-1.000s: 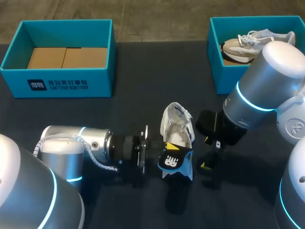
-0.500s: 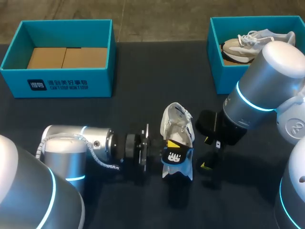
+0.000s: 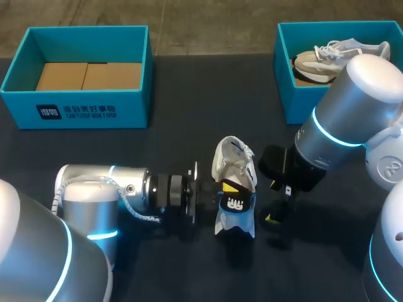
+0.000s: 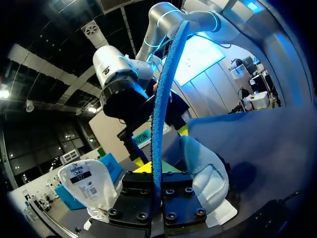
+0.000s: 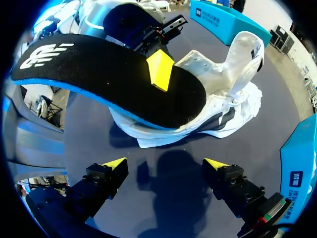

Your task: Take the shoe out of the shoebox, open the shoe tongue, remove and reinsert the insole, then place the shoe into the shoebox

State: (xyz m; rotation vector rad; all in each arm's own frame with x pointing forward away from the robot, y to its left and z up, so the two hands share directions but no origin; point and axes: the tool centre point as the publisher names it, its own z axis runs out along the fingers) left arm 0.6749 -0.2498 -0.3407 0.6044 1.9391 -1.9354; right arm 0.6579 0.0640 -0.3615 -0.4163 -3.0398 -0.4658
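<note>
**A:** Where is the insole (image 3: pixel 234 205)?

**B:** In our left gripper (image 3: pixel 227 194), pinched flat. One yellow tip presses on the black top and the other finger sits under the blue foam side. The insole's front end lies over the mouth of the shoe (image 3: pixel 232 162), and its printed heel end juts out past the shoe's heel, off the table (image 3: pixel 157 145).

**A:** And the shoe itself?

**B:** It lies on the table between our two grippers, with the tongue pulled up and well apart from both boxes. Our right gripper (image 3: pixel 275 201) hangs just beside it with its fingers spread and nothing between them.

**A:** How do we expect these to handle?

**B:** We judge the insole to be light, thin foam that bends easily, so the part beyond the pinch will likely flop and buckle if we push it. The fabric top should give good grip. The shoe looks light too, with a soft upper that folds. Nothing pins it down, so a shove from the insole could slide it along the table.

**A:** So where do we take hold?

**B:** For the insole, a pinch toward the heel end seems right, feeding the toe end in first. For the shoe, we think the heel collar is the firmest rim for our right gripper. The tongue and laces would only give way.
</note>
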